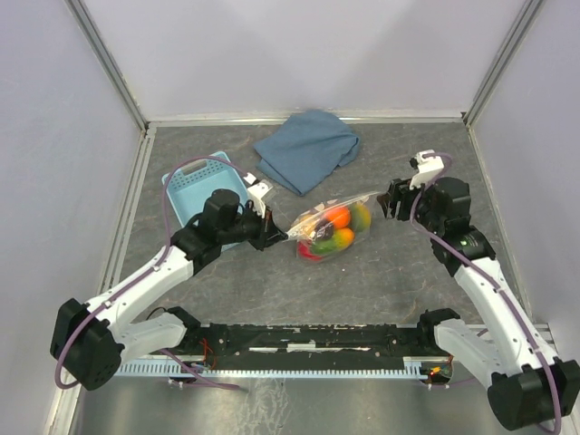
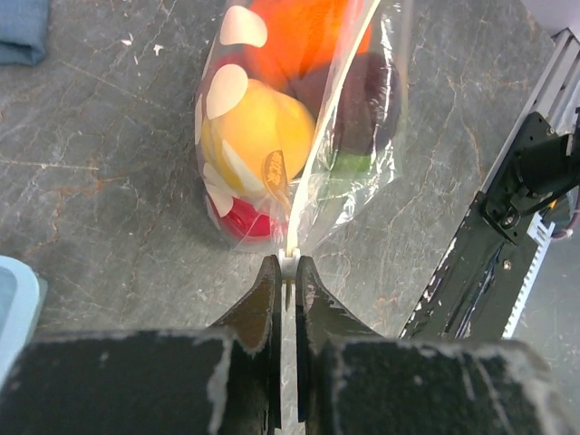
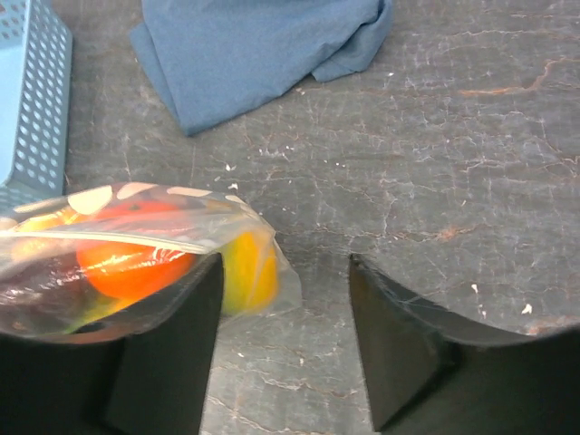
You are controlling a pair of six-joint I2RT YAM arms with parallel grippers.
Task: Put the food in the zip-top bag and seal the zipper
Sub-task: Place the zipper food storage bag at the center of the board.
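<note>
The zip-top bag [image 1: 332, 230] lies mid-table, clear with white dots. Inside it sits the food [image 1: 337, 218]: orange, yellow, red, green and dark toy fruits. The zipper [image 1: 331, 215] runs along the bag's upper edge. My left gripper [image 1: 272, 234] is shut on the zipper's left end. In the left wrist view its tips [image 2: 285, 268] pinch the pale zipper [image 2: 313, 172], with the food [image 2: 258, 131] just beyond. My right gripper [image 1: 388, 201] stands open at the bag's right end. In the right wrist view the right gripper [image 3: 285, 267] holds nothing, and the bag [image 3: 136, 263] pokes past the left finger [image 3: 168, 353].
A folded blue cloth [image 1: 306, 149] lies at the back centre. A light-blue plastic basket [image 1: 204, 186] stands behind my left arm. The dark mounting rail [image 1: 308, 349] runs along the near edge, and grey walls enclose the table.
</note>
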